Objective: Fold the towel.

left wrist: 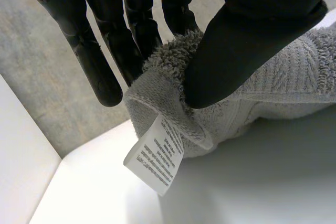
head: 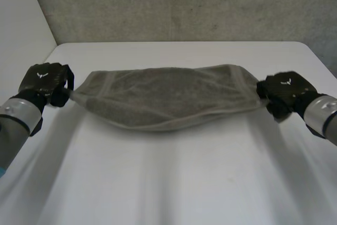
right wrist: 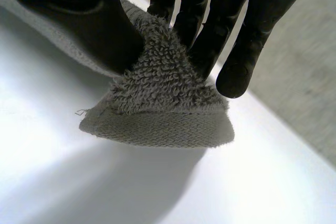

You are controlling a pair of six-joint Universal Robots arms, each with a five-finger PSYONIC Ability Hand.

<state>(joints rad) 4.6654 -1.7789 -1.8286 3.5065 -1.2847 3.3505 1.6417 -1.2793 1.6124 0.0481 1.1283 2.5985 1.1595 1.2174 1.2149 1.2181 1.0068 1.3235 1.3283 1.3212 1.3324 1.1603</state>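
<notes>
We see the grey towel [head: 163, 98] stretched between our two hands over the white table [head: 174, 183], and it sags in the middle. Our left hand [head: 46, 81] pinches one end corner between thumb and fingers. A little white label [left wrist: 155, 161] hangs down there. Our right hand [head: 284, 92] pinches the other end corner the same way, and the corner's tip pokes out below the fingers.
</notes>
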